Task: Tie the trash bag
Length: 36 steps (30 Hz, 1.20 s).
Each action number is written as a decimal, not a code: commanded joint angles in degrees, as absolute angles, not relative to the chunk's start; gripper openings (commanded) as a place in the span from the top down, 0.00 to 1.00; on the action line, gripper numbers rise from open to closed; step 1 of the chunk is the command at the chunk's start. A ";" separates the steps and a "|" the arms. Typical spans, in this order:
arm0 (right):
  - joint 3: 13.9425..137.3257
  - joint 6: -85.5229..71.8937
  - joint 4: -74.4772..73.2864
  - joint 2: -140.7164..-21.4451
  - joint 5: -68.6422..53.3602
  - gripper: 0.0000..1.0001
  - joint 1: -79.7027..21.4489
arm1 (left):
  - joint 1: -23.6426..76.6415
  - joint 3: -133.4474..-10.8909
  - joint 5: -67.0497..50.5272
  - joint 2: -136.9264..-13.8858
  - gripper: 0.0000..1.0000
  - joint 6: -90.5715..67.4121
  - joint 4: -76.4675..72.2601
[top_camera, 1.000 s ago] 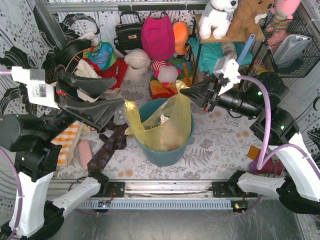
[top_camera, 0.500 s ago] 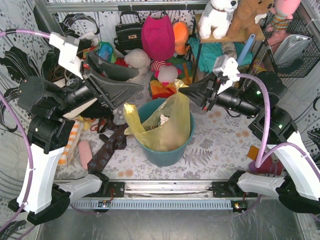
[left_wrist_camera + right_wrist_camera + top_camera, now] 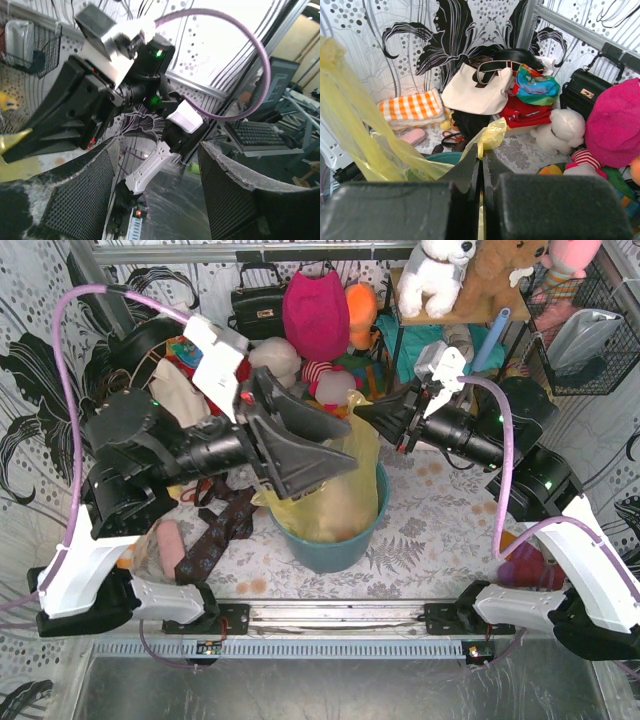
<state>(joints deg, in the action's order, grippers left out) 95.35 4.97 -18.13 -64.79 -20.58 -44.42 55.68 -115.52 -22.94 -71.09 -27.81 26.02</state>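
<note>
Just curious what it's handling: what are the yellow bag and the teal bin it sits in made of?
The trash bag looks like thin plastic film, glossy and translucent: it crinkles and light passes through it. The teal bin seems to be rigid moulded plastic, smooth and fairly matte: it keeps an even round rim.

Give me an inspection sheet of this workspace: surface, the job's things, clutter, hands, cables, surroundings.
Surface: floral tabletop, the bin standing mid-table.
Job's things: yellow bag sits in the teal bin, one corner held up on the right.
Clutter: tote, handbag, checked cloth and a white plush beyond the bin.
Hands: left hand open and empty, over the bin; right hand shut on the bag's corner.
Cables: left cable and right cable, both purple, arch over their arms, clear of the bag.
Surroundings: patterned walls, toy shelf, wire basket.
</note>
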 commanded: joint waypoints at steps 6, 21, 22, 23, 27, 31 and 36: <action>95.58 2.64 -14.60 -63.53 -14.44 1.00 -44.26 | 66.00 -100.41 -0.38 -64.10 0.27 -22.03 28.72; 95.00 1.49 -13.75 -62.20 -23.76 1.00 -44.22 | 69.70 -74.40 15.01 -55.69 0.20 -16.90 4.80; 94.95 1.35 -13.79 -62.10 -25.13 1.00 -44.23 | 69.70 -73.43 15.69 -55.69 0.18 -15.31 3.58; 94.95 1.14 -13.73 -61.85 -26.20 1.00 -44.23 | 69.70 -72.80 16.24 -55.72 0.17 -14.31 2.81; 93.65 0.70 -14.61 -61.19 -30.40 1.00 -44.29 | 69.75 -69.41 14.54 -54.93 0.13 -10.56 -2.71; 92.44 0.57 -15.00 -60.58 -34.82 1.00 -44.29 | 69.73 -68.02 12.66 -54.97 0.08 -6.56 -5.28; 91.33 0.24 -15.64 -60.23 -39.92 1.00 -44.28 | 69.70 -67.81 10.20 -55.67 0.05 -4.36 -6.85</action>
<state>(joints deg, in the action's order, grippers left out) 92.09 1.28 -16.88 -61.12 -33.36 -44.42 69.38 -68.20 12.21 -55.75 -8.47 -0.38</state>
